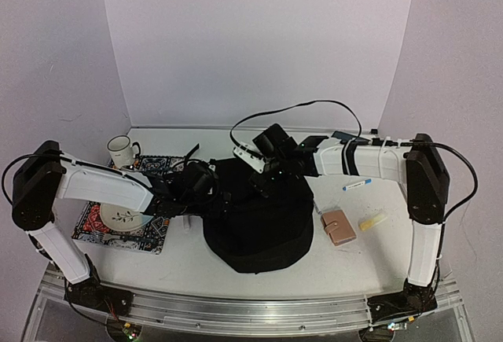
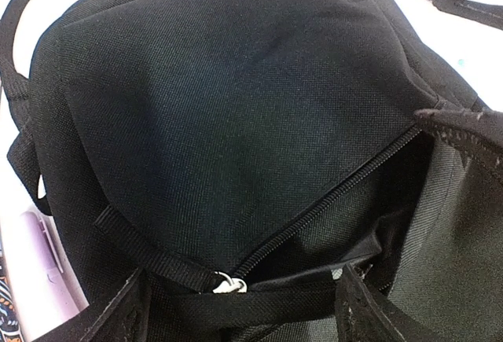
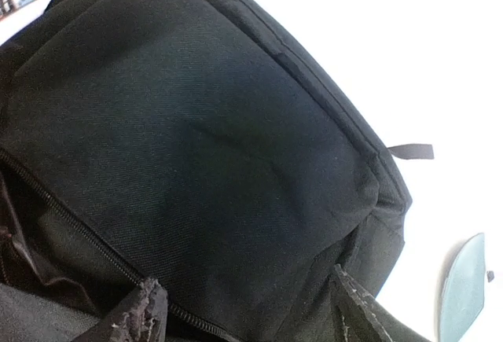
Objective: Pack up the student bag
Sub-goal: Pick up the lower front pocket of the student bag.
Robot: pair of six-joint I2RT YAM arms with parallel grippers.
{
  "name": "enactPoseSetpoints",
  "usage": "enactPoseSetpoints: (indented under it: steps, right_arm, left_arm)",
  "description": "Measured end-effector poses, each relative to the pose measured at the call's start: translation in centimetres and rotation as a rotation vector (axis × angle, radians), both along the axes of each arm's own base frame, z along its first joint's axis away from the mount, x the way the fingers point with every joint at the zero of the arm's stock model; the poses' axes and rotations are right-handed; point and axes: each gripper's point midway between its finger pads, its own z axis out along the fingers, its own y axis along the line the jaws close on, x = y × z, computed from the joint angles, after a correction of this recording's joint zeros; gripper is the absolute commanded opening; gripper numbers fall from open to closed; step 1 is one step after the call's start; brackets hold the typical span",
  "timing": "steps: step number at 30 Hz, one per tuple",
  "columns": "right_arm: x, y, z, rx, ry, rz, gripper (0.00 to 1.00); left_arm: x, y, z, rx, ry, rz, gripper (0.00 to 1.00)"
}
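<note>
Left gripper point(image 2: 240, 279) fingers sit spread just above the zip pull point(image 2: 228, 284), pinching nothing; right gripper point(image 3: 245, 283) likewise spread over black fabric, empty; student bag point(image 1: 255, 224) lies flat in the middle of the table point(image 1: 189, 267) between both arms, black, soft, slumped, its zipper point(image 2: 330, 200) partly undone and showing grey lining point(image 2: 460, 232). Packing looks barely begun, judging by what lies out: pink wallet-like case point(image 1: 339, 226), yellow stick point(image 1: 371, 221) and blue-white pen point(image 1: 357, 185) sit right of the bag; whether anything is inside, cannot tell.
</note>
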Motion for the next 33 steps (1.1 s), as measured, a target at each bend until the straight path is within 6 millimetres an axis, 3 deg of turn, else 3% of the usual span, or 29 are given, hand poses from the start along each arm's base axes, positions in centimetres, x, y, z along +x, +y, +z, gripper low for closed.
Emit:
enactPoseSetpoints:
  steps: [11, 19, 25, 29, 33]
  right_arm:
    - [-1.2, -0.9, -2.2, -0.156, -0.022, 0.096, 0.76]
    - [0.1, -1.8, -2.0, -0.193, -0.078, 0.019, 0.71]
    - [1.1, -0.6, -1.3, -0.157, -0.109, 0.014, 0.66]
    - [1.2, 0.6, -0.4, -0.118, -0.118, 0.038, 0.57]
    - [1.1, 1.5, 0.5, -0.066, -0.125, 0.051, 0.38]
  left_arm:
    - [-0.2, -0.1, -0.2, -0.003, 0.011, -0.01, 0.82]
    - [-0.7, 0.1, -1.1, -0.009, 0.022, -0.022, 0.82]
    - [-1.0, 0.2, -0.7, -0.02, 0.021, -0.03, 0.82]
    - [-1.2, 0.1, -0.6, -0.025, 0.025, -0.041, 0.82]
    - [-1.2, 0.0, -0.4, -0.03, 0.025, -0.046, 0.82]
